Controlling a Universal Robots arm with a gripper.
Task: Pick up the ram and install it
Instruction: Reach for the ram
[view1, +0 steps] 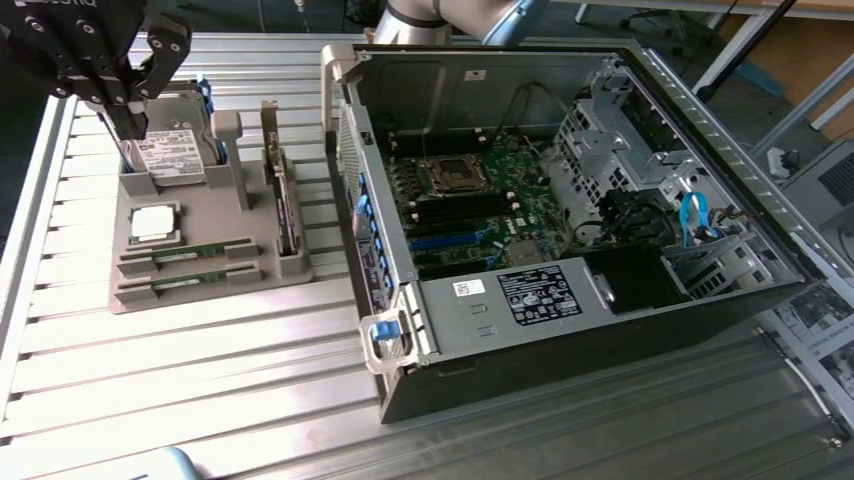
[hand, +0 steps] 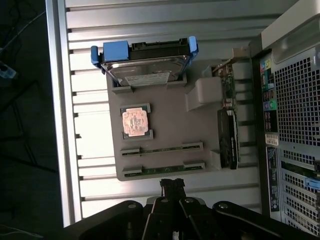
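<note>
At the exterior view's left, the black gripper (view1: 131, 125), its upper body cut off by the frame, hangs with jaws pressed together and empty above the grey plastic tray (view1: 200, 302). Two narrow green ram sticks (view1: 187, 255) lie slotted along the tray's near edge. The open black computer case (view1: 561, 330) stands just beside the tray on the right.

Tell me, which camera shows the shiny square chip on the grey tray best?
The wrist view. It looks straight down on the square silver chip, so its whole face shows. The exterior view shows it smaller and slanted, on the grey plastic tray.
</note>
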